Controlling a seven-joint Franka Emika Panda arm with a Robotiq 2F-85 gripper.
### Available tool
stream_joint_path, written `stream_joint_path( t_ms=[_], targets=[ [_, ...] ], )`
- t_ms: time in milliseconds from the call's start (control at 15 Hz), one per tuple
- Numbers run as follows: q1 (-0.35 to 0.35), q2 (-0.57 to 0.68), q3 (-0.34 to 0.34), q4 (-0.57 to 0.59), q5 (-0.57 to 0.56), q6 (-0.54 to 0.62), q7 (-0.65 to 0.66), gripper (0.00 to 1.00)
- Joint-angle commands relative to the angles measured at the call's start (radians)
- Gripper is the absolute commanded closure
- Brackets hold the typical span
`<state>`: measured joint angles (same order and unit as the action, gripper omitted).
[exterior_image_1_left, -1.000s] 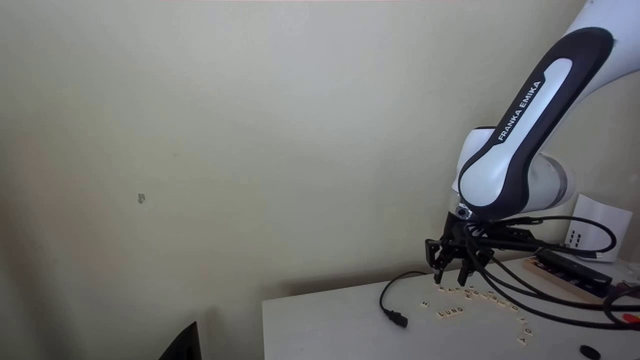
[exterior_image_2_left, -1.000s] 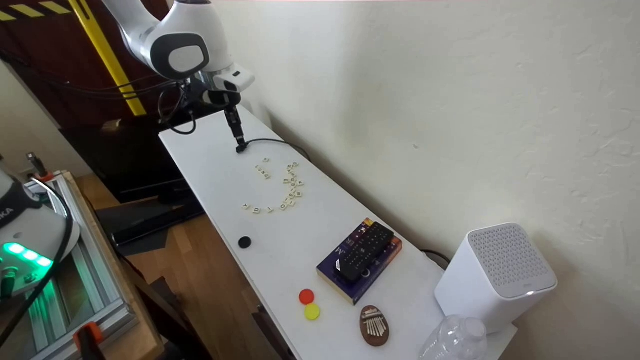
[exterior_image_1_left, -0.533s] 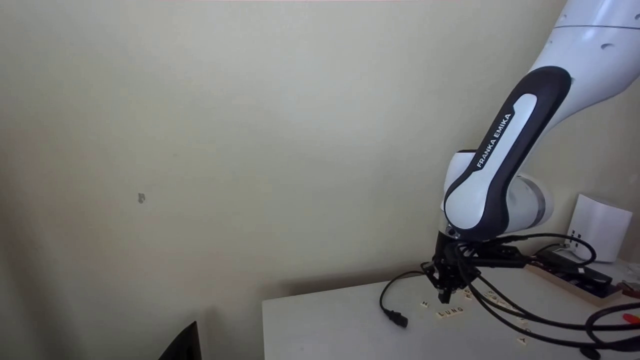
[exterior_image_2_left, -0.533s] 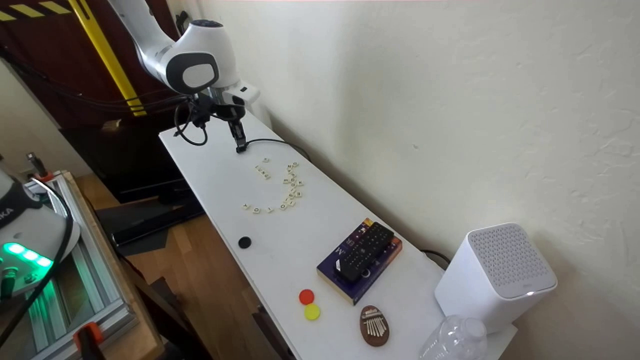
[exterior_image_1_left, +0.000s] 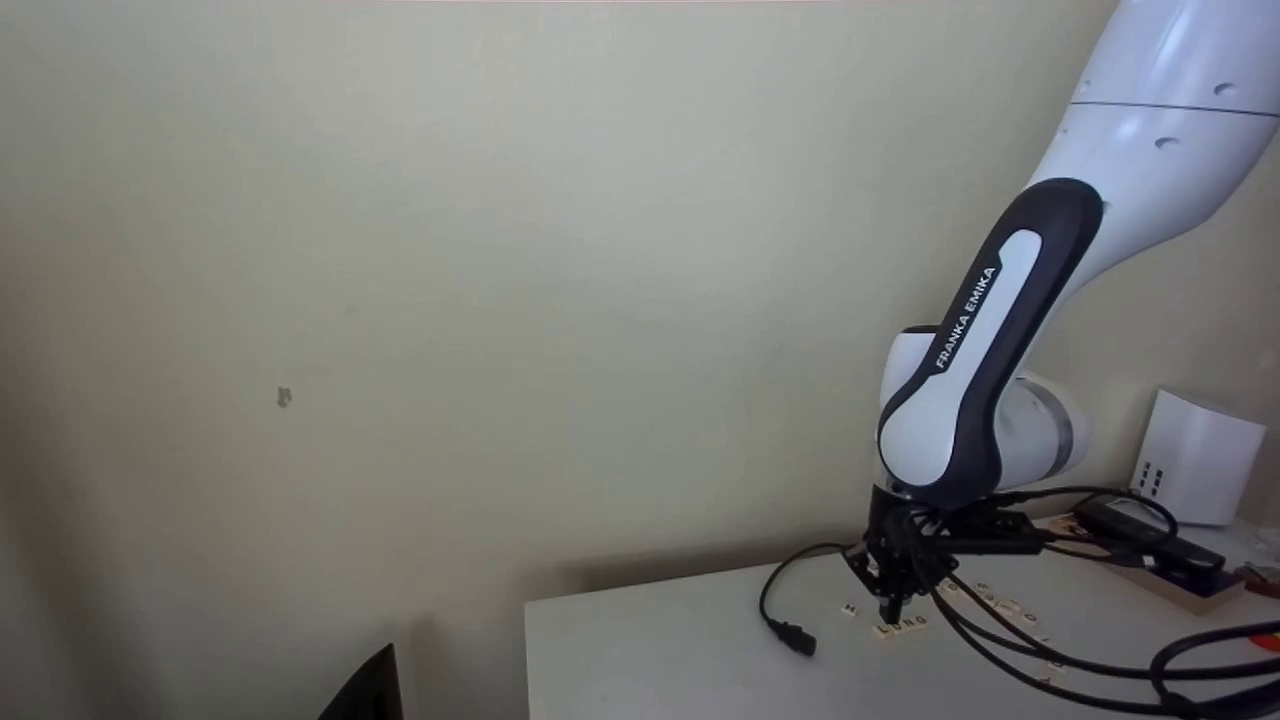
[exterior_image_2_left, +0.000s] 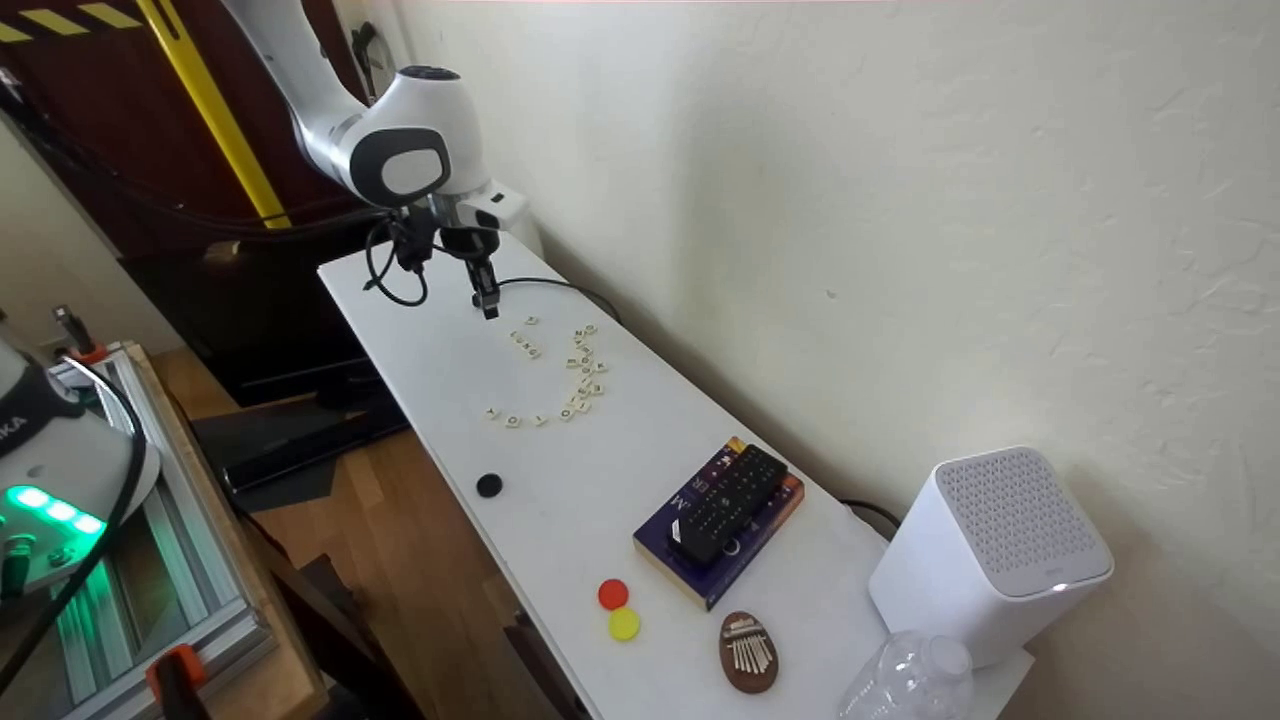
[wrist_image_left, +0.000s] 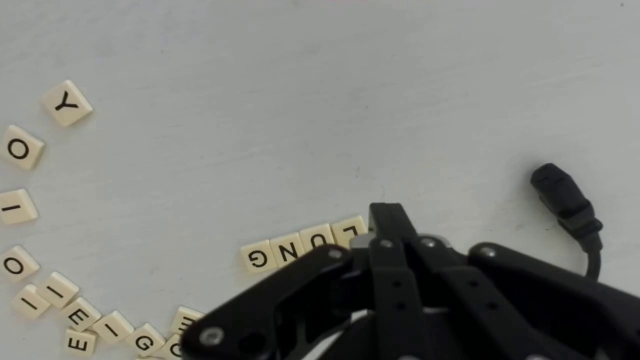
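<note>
While closed tight, hanging beside the LUNG row (wrist_image_left: 300, 244)

Pointing down over the table (exterior_image_2_left: 570, 520), with the claw (exterior_image_1_left: 889, 610) closed all the way, finger against finger, and gripping nothing visible. Nearest to it: the LUNG row, four tiles laid edge to edge, just left of the fingertips (wrist_image_left: 387, 216) in the wrist view. Starting beside the claw with L (wrist_image_left: 345, 227), partly hidden by it, then running off through U (wrist_image_left: 312, 235) and N (wrist_image_left: 286, 251) to G (wrist_image_left: 258, 256), farthest away. Placed right at the L end in an exterior view; touching or just clear, cannot tell.

Well off to the right of the claw in the wrist view: a black plug (wrist_image_left: 567, 202) on a cord (wrist_image_left: 593, 265). Farther left: loose tiles (wrist_image_left: 113, 327) strewn in a curve, ending at the top in Y (wrist_image_left: 67, 103). Close to the row in both exterior views: a lone tile (exterior_image_2_left: 531, 321). Spread farther along the table: a black disc (exterior_image_2_left: 489, 485), a remote (exterior_image_2_left: 732, 503) on a book (exterior_image_2_left: 735, 548), a red disc (exterior_image_2_left: 613, 594) beside a yellow disc (exterior_image_2_left: 624, 624), a thumb piano (exterior_image_2_left: 748, 652), a bottle (exterior_image_2_left: 908, 680) by a white box (exterior_image_2_left: 990, 555).
</note>
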<state>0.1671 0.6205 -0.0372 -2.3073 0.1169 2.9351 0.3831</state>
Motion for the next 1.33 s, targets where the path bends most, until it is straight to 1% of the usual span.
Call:
stream_joint_path(
  t_ms=[0, 1267],
  targets=[
    [0.015, 0.037, -0.021, 0.037, 0.006, -0.007, -0.016, 1.0],
    [0.002, 0.102, -0.024, 0.099, 0.01, -0.005, -0.036, 1.0]
  ],
)
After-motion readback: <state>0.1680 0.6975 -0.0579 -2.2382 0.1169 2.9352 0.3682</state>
